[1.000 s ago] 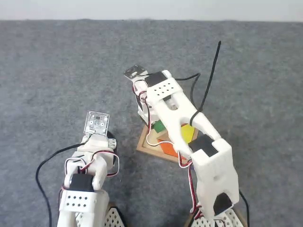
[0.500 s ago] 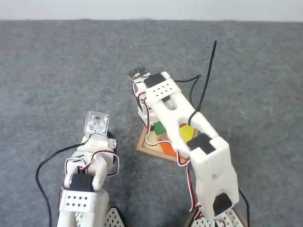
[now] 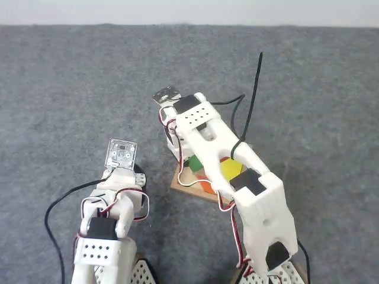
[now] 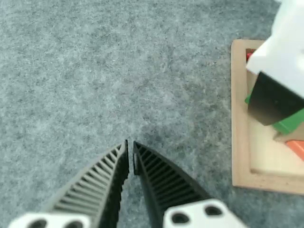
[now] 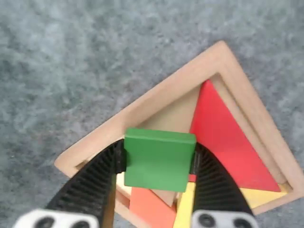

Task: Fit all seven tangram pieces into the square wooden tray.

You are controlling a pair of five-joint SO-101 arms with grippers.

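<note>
While the green square piece [image 5: 159, 161] is clamped flat-side-on between the right gripper [image 5: 158, 149], it sits over the square wooden tray [image 5: 142, 111], above a bare patch of the tray's floor; whether it touches that floor cannot be told. Beside it in the tray lies a red triangle [image 5: 223, 142] along one wall, with an orange piece [image 5: 149, 211] and a yellow piece [image 5: 266, 195] nearer the gripper. The tray rests on grey carpet [image 3: 71, 89]. Off to one side of the tray, the left gripper [image 4: 130, 144] hangs over the carpet, jaws drawn almost together and holding nothing.
</note>
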